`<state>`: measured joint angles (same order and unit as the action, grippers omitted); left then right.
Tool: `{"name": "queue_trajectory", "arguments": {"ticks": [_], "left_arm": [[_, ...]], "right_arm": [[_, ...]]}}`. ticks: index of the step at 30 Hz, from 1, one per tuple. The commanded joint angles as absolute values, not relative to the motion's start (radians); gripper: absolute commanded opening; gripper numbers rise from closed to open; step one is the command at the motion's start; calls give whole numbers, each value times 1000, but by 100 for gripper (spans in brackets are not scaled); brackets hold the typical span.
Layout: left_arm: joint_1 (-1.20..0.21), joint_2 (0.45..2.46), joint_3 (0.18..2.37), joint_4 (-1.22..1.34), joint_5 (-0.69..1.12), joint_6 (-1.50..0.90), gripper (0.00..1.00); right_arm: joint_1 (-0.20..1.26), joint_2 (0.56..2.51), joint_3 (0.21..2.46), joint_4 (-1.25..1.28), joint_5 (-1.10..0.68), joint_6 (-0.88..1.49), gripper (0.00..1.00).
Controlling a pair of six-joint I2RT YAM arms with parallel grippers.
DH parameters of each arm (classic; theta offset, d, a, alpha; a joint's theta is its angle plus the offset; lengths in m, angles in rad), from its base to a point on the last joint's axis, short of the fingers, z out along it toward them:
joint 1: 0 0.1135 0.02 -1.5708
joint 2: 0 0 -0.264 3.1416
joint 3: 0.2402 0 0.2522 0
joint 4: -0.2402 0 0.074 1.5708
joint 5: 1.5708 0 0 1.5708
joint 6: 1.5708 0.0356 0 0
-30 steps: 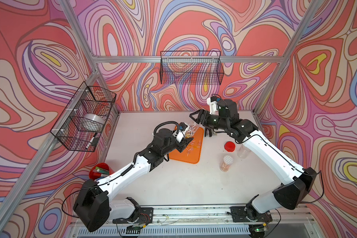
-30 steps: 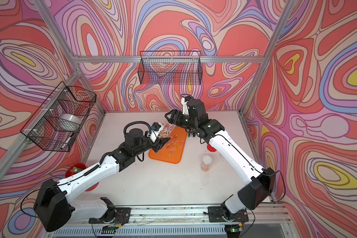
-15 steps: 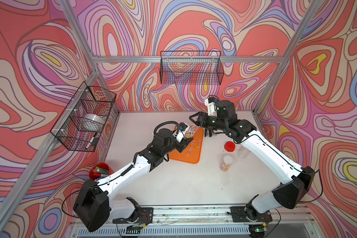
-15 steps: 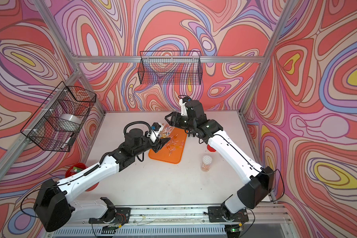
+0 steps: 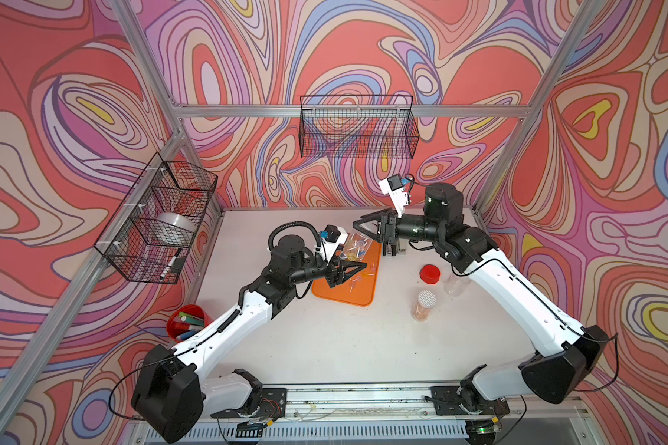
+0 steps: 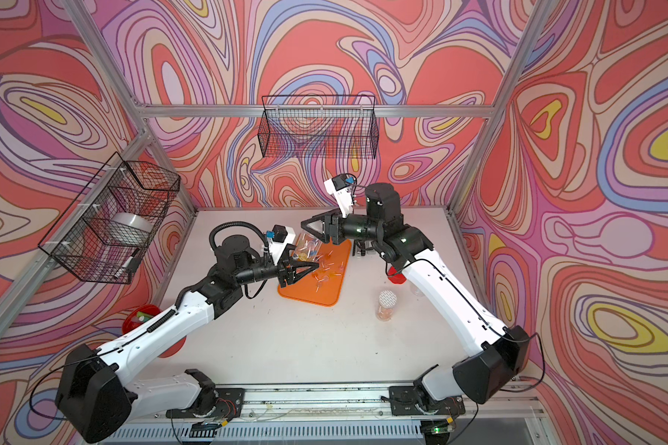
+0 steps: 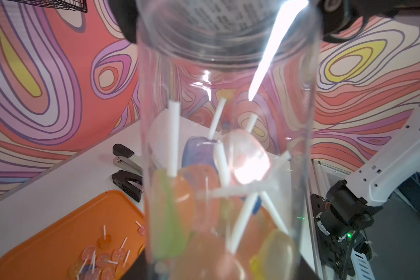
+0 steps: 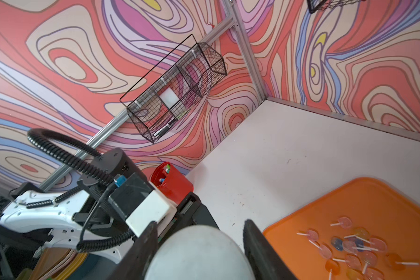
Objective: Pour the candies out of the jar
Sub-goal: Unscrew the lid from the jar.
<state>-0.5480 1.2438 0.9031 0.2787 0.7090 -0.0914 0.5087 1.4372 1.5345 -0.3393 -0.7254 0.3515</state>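
The clear jar hangs tilted over the far end of the orange tray, and my left gripper is shut on its lower body. Candies in orange, green, blue and pink, on white sticks, lie in the jar's near end in the left wrist view. My right gripper comes in from the right. Its black fingers press both sides of the jar's whitish lid. Several loose candies lie on the tray.
To the tray's right stand a red lid, an empty clear jar and a white-topped jar of candies. A stapler lies to the right of the tray's far end. A red cup of pens sits front left. Wire baskets hang on the walls.
My right gripper has risen and turned at the jar's top end and its jaws have narrowed around the lid. The left arm and the jar have risen a little and moved sideways.
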Motion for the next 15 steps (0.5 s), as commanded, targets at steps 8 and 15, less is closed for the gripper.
{"name": "queue_trajectory", "arguments": {"ticks": [8, 15], "left_arm": [[-540, 1236, 896, 350, 718, -121, 0], [-541, 1245, 876, 322, 633, -82, 0]], "right_arm": [[507, 1451, 1545, -330, -818, 405, 38], [439, 1489, 1574, -295, -858, 614, 39]]}}
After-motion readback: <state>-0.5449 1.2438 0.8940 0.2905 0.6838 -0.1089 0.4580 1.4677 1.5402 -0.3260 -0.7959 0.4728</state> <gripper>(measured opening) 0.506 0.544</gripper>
